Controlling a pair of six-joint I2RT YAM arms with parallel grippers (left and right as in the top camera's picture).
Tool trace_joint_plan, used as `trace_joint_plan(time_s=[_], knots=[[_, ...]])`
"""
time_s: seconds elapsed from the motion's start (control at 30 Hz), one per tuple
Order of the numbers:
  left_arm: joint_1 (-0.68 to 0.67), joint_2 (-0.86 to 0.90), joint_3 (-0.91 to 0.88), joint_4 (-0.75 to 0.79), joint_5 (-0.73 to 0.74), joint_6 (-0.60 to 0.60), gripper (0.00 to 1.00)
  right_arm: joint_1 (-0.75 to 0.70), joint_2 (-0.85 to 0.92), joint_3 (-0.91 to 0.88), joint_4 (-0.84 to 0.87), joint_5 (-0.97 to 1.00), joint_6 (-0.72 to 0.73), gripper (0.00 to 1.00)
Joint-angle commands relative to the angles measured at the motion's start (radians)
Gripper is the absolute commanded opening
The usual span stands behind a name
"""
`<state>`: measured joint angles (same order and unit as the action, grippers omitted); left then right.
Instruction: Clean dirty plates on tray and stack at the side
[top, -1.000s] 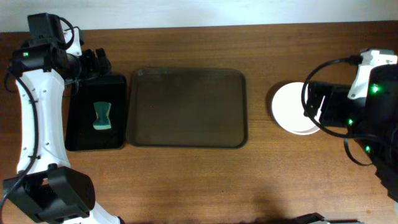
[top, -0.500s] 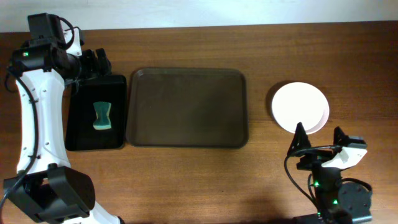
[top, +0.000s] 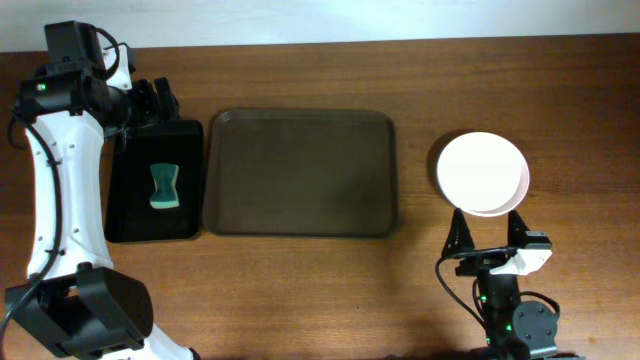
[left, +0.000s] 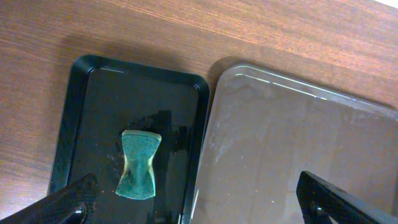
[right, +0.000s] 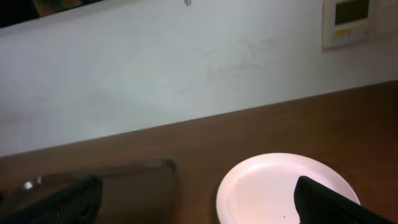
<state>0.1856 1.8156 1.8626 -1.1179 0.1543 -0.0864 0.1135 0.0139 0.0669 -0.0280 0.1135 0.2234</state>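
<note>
The white plates (top: 482, 173) lie stacked on the table to the right of the dark brown tray (top: 300, 172), which holds nothing. The top plate looks clean. My right gripper (top: 490, 236) is open and empty just in front of the stack. In the right wrist view the plates (right: 283, 186) and a tray corner (right: 124, 186) lie ahead of my right gripper's (right: 196, 211) spread fingers. My left gripper (top: 153, 100) is open and empty above the far end of the black tray. In the left wrist view my left gripper (left: 199, 211) hangs over both trays (left: 298, 143).
A smaller glossy black tray (top: 125, 190) stands left of the brown tray, with a green sponge (top: 165, 187) in it; the sponge also shows in the left wrist view (left: 140, 173). A white wall runs behind the table's far edge (right: 186, 56).
My right arm has swung away from the right side of the plates to the table's front edge, then shifted slightly left. The left arm, plates and trays have not moved.
</note>
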Motion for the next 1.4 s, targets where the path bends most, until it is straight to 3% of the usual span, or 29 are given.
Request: trace_joint_plan(time_s=[0.0,0.77,0.83,0.93,1.03,1.2,1.37], knots=[[0.003,0.002,0.0,-0.001,0.01,0.005,0.99,-0.003,-0.011,-0.028,0.005,-0.009,-0.03,0.98],[0.003,-0.002,0.0,-0.001,-0.02,0.006,0.99,-0.002,-0.011,-0.061,-0.045,-0.024,-0.036,0.98],[0.002,-0.042,0.0,0.0,-0.124,0.006,0.99,-0.002,-0.011,-0.061,-0.045,-0.024,-0.036,0.98],[0.0,-0.233,-0.053,0.027,-0.13,0.016,0.99,-0.002,-0.011,-0.061,-0.045,-0.024,-0.036,0.98],[-0.002,-0.477,-0.252,0.201,-0.127,0.058,0.99,-0.002,-0.011,-0.061,-0.045,-0.024,-0.036,0.98],[-0.002,-1.025,-0.842,0.517,-0.133,0.058,0.99,-0.002,-0.011,-0.061,-0.045,-0.024,-0.036,0.98],[-0.028,-1.423,-1.373,0.859,-0.129,0.058,0.99,-0.002,-0.011,-0.061,-0.045,-0.024,-0.036,0.98]])
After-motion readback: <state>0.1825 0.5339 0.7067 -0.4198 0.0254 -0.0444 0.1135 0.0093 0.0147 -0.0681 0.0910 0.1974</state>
